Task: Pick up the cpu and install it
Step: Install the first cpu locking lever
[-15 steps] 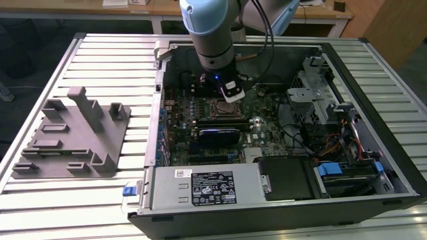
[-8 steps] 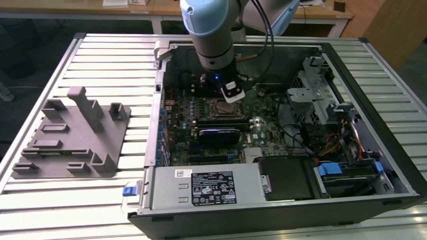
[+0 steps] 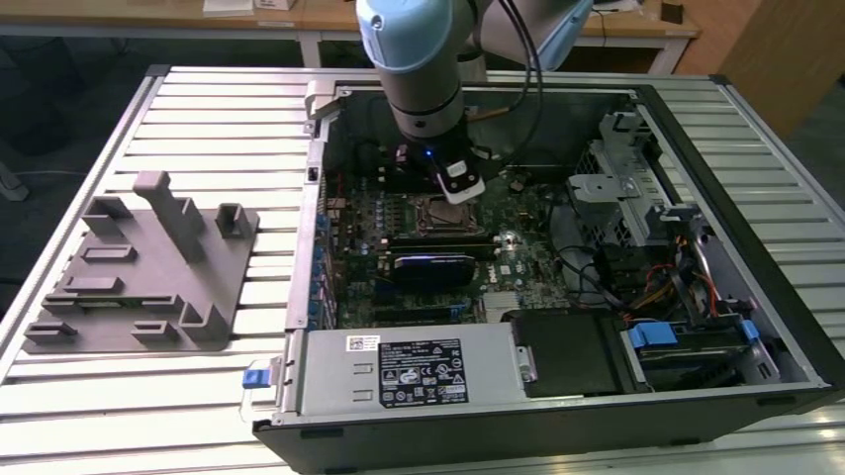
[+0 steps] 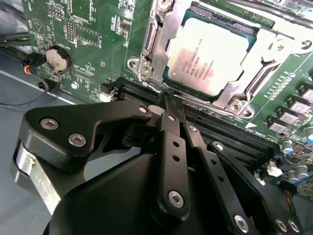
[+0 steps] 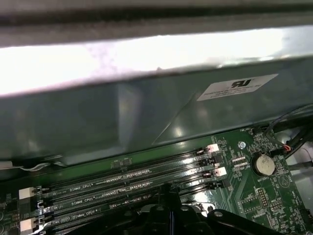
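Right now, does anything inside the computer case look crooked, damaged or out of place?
Nothing stands out. In the second wrist view the cpu lies flat and square in its socket frame, and the end effector sits beside it over the memory slots. No loose parts show on the motherboard.

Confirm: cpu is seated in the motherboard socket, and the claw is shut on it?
Half right. The second wrist view shows the cpu seated in the socket, but the claw is not on it; its fingertips sit together over the memory slots beside the socket.
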Tool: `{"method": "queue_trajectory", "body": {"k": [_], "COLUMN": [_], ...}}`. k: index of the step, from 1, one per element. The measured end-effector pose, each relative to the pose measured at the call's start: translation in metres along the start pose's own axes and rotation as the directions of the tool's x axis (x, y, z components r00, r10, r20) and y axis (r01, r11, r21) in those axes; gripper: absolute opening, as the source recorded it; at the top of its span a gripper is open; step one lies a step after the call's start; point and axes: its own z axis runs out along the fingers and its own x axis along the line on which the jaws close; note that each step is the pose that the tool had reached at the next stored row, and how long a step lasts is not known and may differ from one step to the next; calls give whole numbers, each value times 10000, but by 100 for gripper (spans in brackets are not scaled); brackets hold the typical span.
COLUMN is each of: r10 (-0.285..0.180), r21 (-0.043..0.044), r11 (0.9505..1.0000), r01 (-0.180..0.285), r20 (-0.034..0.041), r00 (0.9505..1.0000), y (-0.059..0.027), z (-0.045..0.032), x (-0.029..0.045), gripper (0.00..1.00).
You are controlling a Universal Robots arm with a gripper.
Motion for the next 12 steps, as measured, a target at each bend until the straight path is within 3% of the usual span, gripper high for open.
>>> {"method": "queue_trajectory", "body": {"k": [12], "r10": [2], "r21": [6], "r11": [10000], "r01": [-2], "r20": [0], "r00": [10000], "y": [84], "z": [-240], "x": [-52], "gripper": [11]}}
